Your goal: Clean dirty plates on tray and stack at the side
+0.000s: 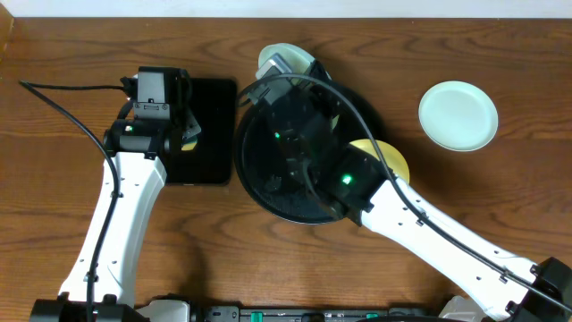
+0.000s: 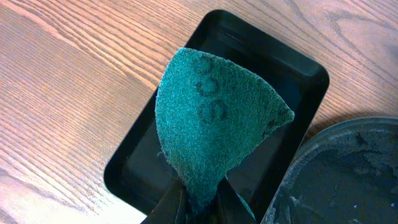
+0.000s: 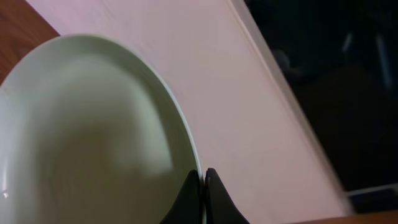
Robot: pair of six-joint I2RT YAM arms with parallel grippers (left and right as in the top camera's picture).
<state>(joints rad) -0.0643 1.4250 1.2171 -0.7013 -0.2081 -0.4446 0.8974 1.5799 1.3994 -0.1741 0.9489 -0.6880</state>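
Note:
My right gripper (image 1: 275,70) reaches over the far rim of the round black tray (image 1: 255,179) and is shut on the rim of a pale mint plate (image 1: 290,55). In the right wrist view the jaws (image 3: 203,177) pinch that plate's (image 3: 93,143) edge, and the plate is tilted. A yellow plate (image 1: 396,161) lies at the tray's right side, half hidden under my right arm. Another mint plate (image 1: 458,114) lies on the table at the right. My left gripper (image 2: 199,202) is shut on a green scouring pad (image 2: 217,124) above the rectangular tray (image 2: 298,68).
The small rectangular black tray (image 1: 210,98) sits just left of the round tray, whose rim shows in the left wrist view (image 2: 348,174). My left gripper (image 1: 183,125) hovers over it. Cables run across the table's left side and over the round tray.

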